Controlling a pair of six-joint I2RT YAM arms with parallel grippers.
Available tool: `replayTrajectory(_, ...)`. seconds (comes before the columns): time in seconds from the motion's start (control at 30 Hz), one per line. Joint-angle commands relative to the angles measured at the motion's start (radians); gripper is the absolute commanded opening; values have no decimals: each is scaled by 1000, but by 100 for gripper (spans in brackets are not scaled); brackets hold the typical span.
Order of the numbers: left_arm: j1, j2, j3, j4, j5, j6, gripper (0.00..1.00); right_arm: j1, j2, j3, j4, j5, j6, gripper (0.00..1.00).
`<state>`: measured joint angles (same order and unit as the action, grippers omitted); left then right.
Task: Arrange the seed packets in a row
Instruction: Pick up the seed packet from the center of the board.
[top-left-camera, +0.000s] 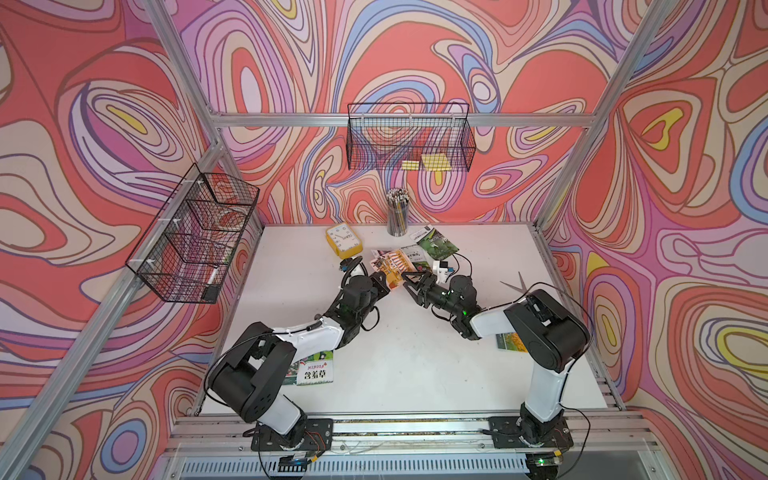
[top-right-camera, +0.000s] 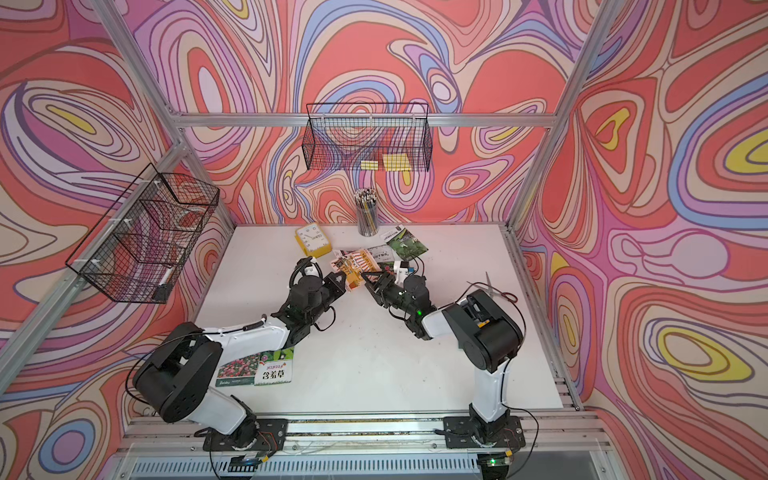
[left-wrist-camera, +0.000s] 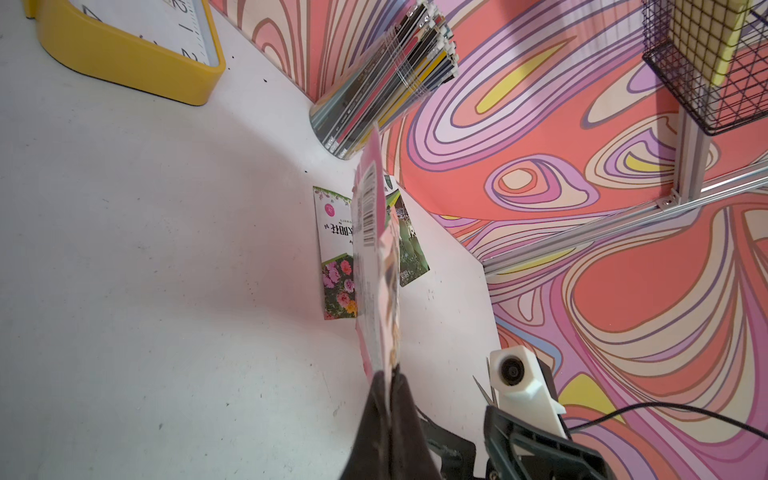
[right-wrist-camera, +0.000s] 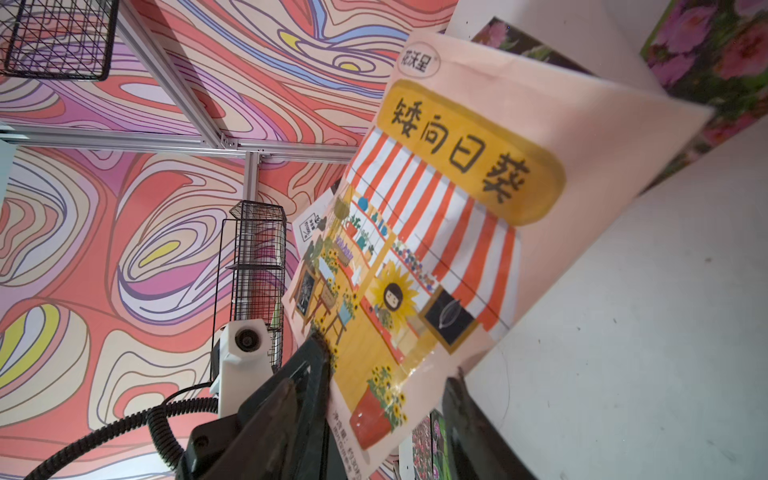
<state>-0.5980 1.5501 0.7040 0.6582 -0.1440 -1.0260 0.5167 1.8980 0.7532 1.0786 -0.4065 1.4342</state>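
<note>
A: Top views first. L gripper (top-left-camera: 384, 286), state?
B: Clamped tight on shopfront packet (top-left-camera: 392, 266), gripped at its near edge, held up off table (top-left-camera: 415, 374). R gripper (top-left-camera: 409, 284) right opposite L fingertips, jaws apart at same packet's end.
A: Other packets rel. to fingers?
B: Floral packet (top-left-camera: 415, 255) and dark green packet (top-left-camera: 436, 241) flat just beyond R fingertips. Pink-flower packet (top-right-camera: 237, 370) and white-label packet (top-right-camera: 274, 368) side by side well behind L fingers, by L arm. Yellow-green packet (top-left-camera: 509, 341) well behind R fingers, partly under R arm. Clock (top-left-camera: 343, 243) beyond L fingertips.
A: L wrist view?
B: Fingers (left-wrist-camera: 374, 424) shut, no gap. Shopfront packet (left-wrist-camera: 376, 249) seen edge-on, rising straight out of the tips. Floral packet (left-wrist-camera: 334, 257) on table past tips; pencil cup (left-wrist-camera: 382, 83) farther out.
A: R wrist view?
B: Fingers (right-wrist-camera: 303, 382) approx. half spread. Shopfront packet (right-wrist-camera: 436, 232) face-on, lower edge between them. Contact w/ pads: can't tell.
</note>
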Motion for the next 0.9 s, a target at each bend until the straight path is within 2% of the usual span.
replayTrajectory(0.0, -19, 7, 5, 42, -31, -26, 0, 6, 35, 7, 51, 25, 26, 55)
replayTrajectory(0.33, -22, -3, 1, 37, -79, -9, 0, 26, 58, 5, 37, 34, 70, 59)
replayTrajectory(0.57, -29, 17, 9, 46, -50, -14, 0, 28, 75, 18, 39, 61, 63, 57)
replayTrajectory(0.73, -39, 28, 5, 45, -42, -16, 0, 27, 95, 60, 43, 74, 56, 46)
replayTrajectory(0.87, -40, 31, -1, 36, -44, -17, 0, 27, 96, 83, 36, 72, 48, 28)
